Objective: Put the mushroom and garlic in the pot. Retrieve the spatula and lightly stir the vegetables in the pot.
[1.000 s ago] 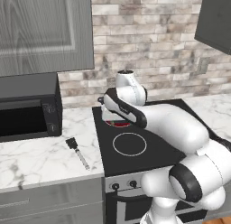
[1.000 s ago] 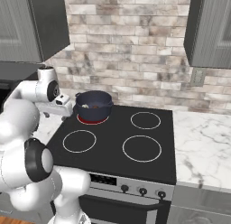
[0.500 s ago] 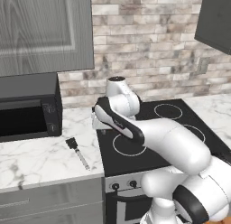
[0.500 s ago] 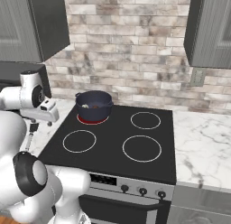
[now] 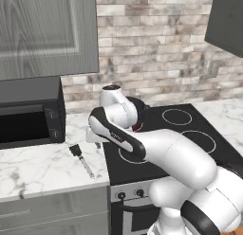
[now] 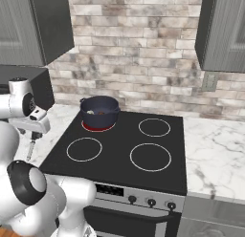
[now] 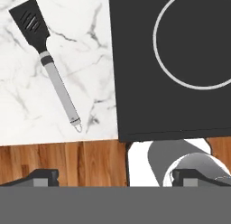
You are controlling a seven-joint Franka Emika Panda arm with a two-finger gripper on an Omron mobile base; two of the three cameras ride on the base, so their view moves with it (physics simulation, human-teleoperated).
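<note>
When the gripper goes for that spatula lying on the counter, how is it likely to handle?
The spatula lies flat on the marble counter, so its thin metal handle probably offers little height to pinch and may skid on the smooth stone. It looks rigid and light. The black slotted head is wider than the handle, so gripped far down the handle it might tip head-down.

marble counter [image 5: 42, 167] and black cooktop [image 6: 124, 150], side by side

the spatula [image 5: 81, 158] lies flat on the white veined counter just left of the cooktop, black head toward the far side, silver handle toward the near edge. a dark microwave [image 5: 28, 118] stands at the far left. the navy pot [image 6: 99, 112] sits on the cooktop's far-left burner.
</note>
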